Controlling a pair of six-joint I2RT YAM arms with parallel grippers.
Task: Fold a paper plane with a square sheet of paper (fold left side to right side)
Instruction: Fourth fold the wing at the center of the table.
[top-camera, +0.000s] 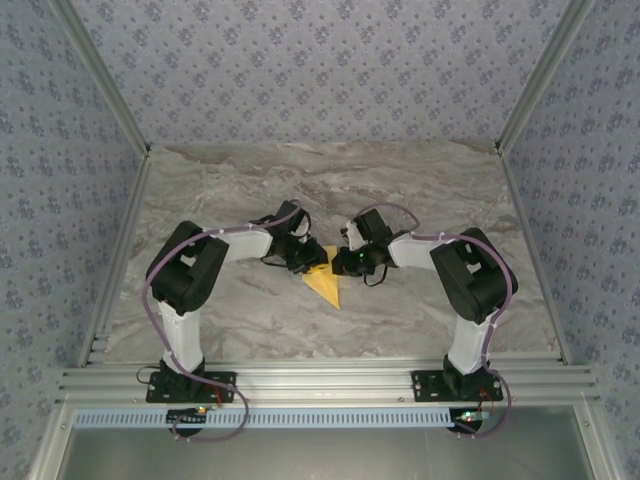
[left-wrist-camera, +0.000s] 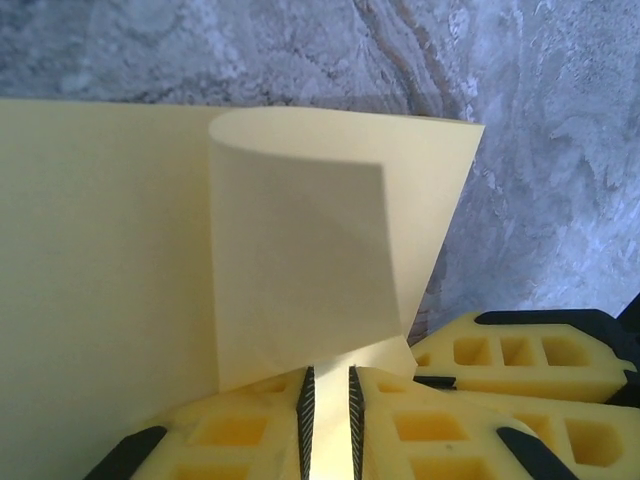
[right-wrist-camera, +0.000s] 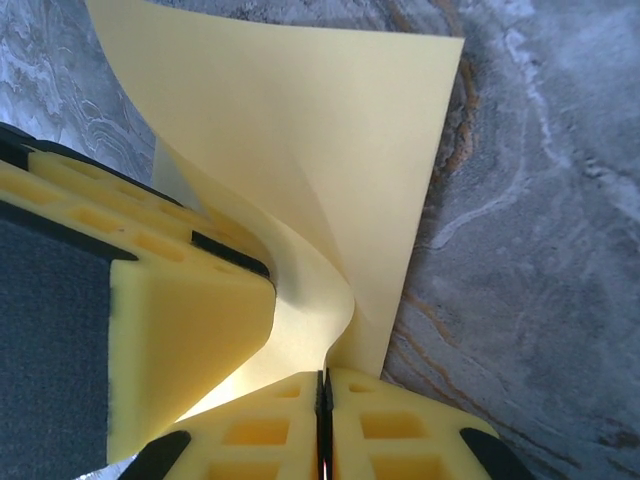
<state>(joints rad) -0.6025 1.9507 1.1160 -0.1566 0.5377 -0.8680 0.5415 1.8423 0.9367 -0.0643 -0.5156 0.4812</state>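
Left gripper (left-wrist-camera: 328, 388) is part open at a curled-up flap of the yellow sheet (left-wrist-camera: 120, 260) - right gripper (right-wrist-camera: 323, 388) is clamped on a lifted edge. The sheet lies mid-table (top-camera: 420, 310), partly folded.

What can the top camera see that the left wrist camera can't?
From the top you see the whole left arm and right arm, bolted at the near edge of the table, with the yellow paper a small pointed shape between them. The left wrist camera gets close: the paper's flap curls over, and the left claw is part open at its edge. Both views have the yellow paper on the grey marble table.
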